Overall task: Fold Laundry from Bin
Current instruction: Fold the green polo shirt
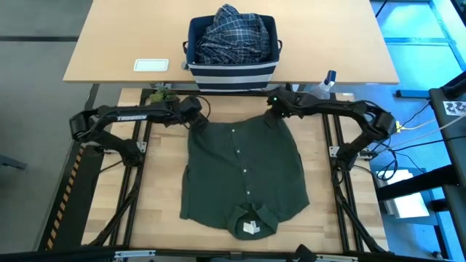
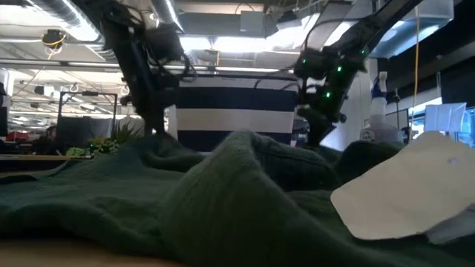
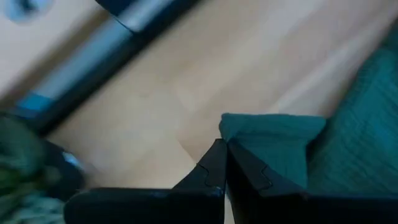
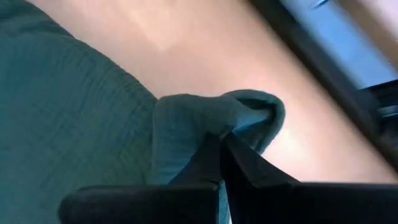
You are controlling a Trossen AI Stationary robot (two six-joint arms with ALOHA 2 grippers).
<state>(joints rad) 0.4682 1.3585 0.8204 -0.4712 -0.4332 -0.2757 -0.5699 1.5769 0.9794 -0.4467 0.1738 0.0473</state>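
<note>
- Both grippers, left [image 1: 195,109] and right [image 1: 275,102], pinched the green shirt [image 1: 244,171] at its 2 far corners.
- Lifting evenly (judged) would keep the fold straight.

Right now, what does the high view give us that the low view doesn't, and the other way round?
High view only: the plaid shirt piled in the bin, the green shirt spread flat with its button line, and which arm is which: left gripper and right gripper, each pinching a hem corner.

Low view only: the cloth's raised folds at table height and the room behind.

Both: the green shirt and its white collar label, the striped bin, the spray bottle, both arms down at the shirt's far edge.
</note>
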